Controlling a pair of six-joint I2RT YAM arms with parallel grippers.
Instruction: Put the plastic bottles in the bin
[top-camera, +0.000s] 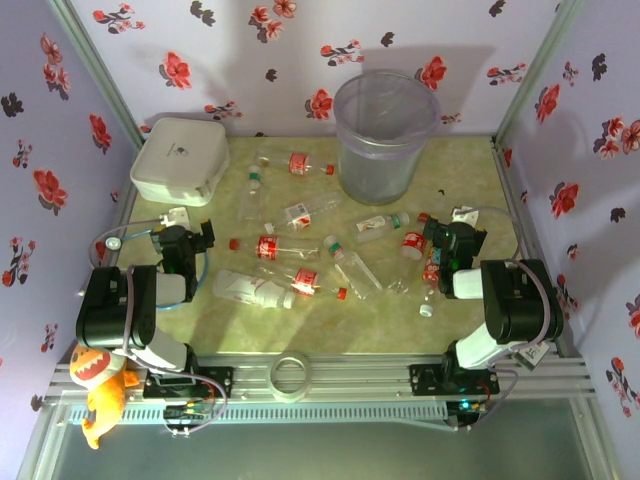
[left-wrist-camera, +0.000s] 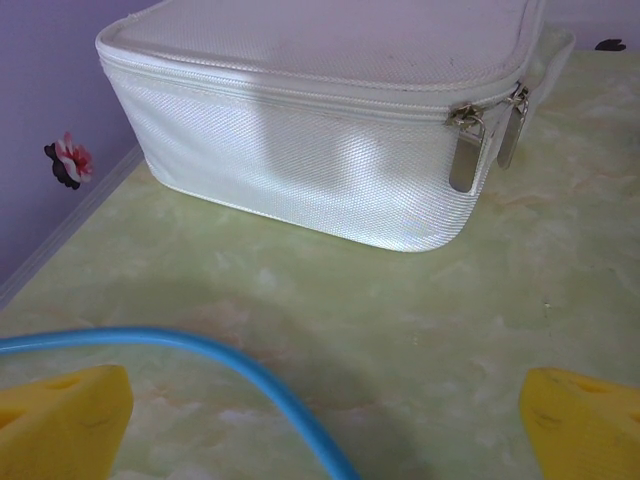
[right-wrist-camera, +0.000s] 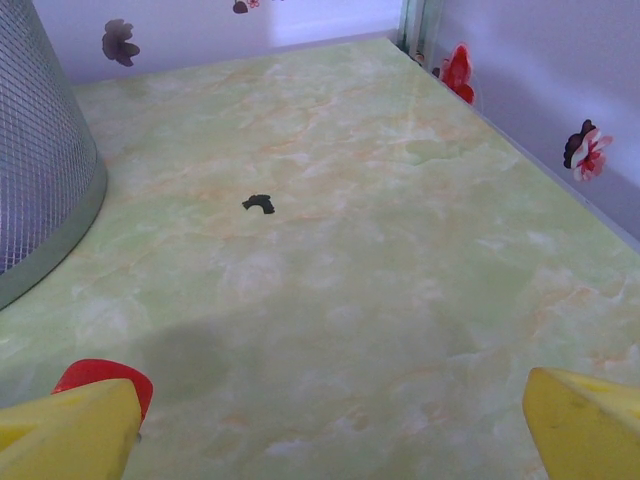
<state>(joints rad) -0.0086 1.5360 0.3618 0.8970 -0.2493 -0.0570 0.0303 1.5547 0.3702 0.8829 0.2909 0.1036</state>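
Several clear plastic bottles lie scattered over the middle of the green table, among them one with a red label (top-camera: 295, 163) near the back, one with a red cap (top-camera: 270, 247) in the centre and a bigger one (top-camera: 255, 288) nearer the front. The tall translucent bin (top-camera: 385, 140) stands upright at the back, right of centre; its wall (right-wrist-camera: 40, 150) fills the left of the right wrist view. My left gripper (top-camera: 190, 232) (left-wrist-camera: 330, 430) is open over bare table, left of the bottles. My right gripper (top-camera: 450, 238) (right-wrist-camera: 330, 430) is open too, with a red cap (right-wrist-camera: 100, 375) by its left finger.
A flat white zip case (top-camera: 180, 160) (left-wrist-camera: 320, 130) sits at the back left, just ahead of the left gripper. A blue cable (left-wrist-camera: 250, 370) crosses below it. A tape roll (top-camera: 290, 377) and an orange toy (top-camera: 97, 390) sit at the front rail. Floral walls close three sides.
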